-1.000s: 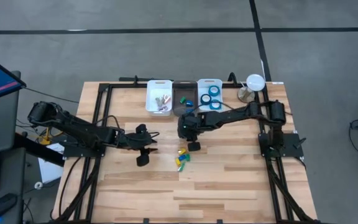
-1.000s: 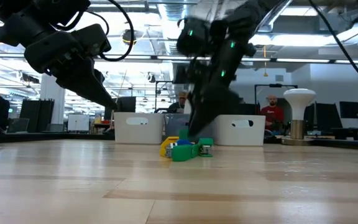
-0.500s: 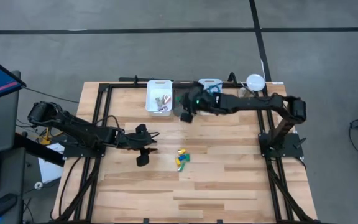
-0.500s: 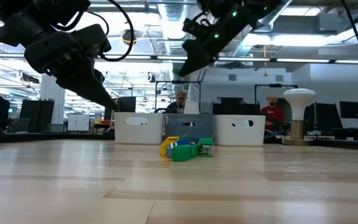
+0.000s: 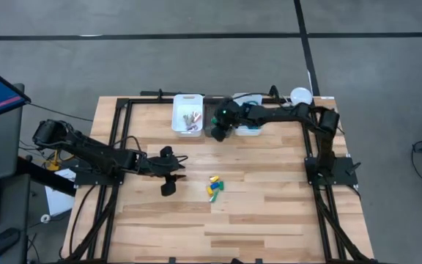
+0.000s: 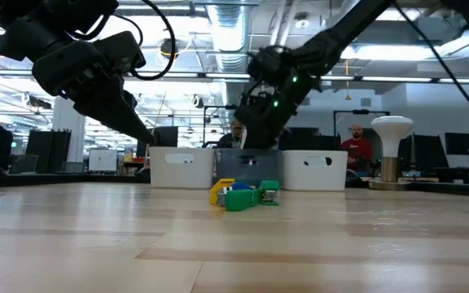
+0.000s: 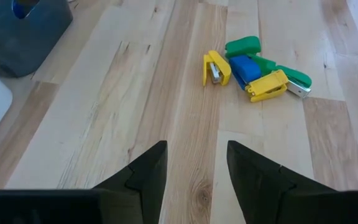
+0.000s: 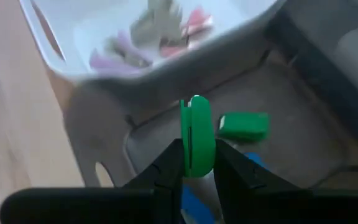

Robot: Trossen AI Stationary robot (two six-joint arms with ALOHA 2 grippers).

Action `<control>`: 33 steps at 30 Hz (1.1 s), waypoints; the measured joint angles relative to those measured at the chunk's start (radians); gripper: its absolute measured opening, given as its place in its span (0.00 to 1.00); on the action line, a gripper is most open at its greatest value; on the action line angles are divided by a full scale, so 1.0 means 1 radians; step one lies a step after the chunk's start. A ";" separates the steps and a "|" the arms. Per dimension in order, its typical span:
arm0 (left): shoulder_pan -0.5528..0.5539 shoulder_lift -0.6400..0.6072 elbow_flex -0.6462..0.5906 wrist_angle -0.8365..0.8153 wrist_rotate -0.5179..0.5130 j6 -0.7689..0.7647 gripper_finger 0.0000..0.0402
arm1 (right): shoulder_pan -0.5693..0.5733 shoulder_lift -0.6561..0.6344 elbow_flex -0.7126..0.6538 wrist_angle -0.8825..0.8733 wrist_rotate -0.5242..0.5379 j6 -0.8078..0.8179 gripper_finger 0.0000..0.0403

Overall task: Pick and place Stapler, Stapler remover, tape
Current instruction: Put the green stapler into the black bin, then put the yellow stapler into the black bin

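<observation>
the right gripper [image 8: 196, 163] pinches a green stapler [image 8: 196, 143] upright directly over the dark middle bin [image 8: 291, 149], so release is straight down (left gripper [image 7: 194, 165] waits open, the remaining staplers [image 7: 253, 68] just ahead).

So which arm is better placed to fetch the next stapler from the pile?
The left. Its open left gripper hangs beside the pile of small staplers, while the right gripper holds a green stapler over the grey bin.
</observation>
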 joint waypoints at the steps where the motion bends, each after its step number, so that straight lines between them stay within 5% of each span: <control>1: 0.000 0.000 0.000 0.000 0.000 0.000 0.39 | 0.004 0.015 0.000 0.001 0.000 0.000 0.16; 23: 0.000 0.000 0.000 0.001 0.000 0.000 0.39 | 0.038 0.035 0.020 -0.033 0.011 -0.076 0.38; 33: 0.000 0.000 0.000 0.001 0.000 0.000 0.39 | 0.040 0.035 0.176 -0.250 0.011 -0.083 0.48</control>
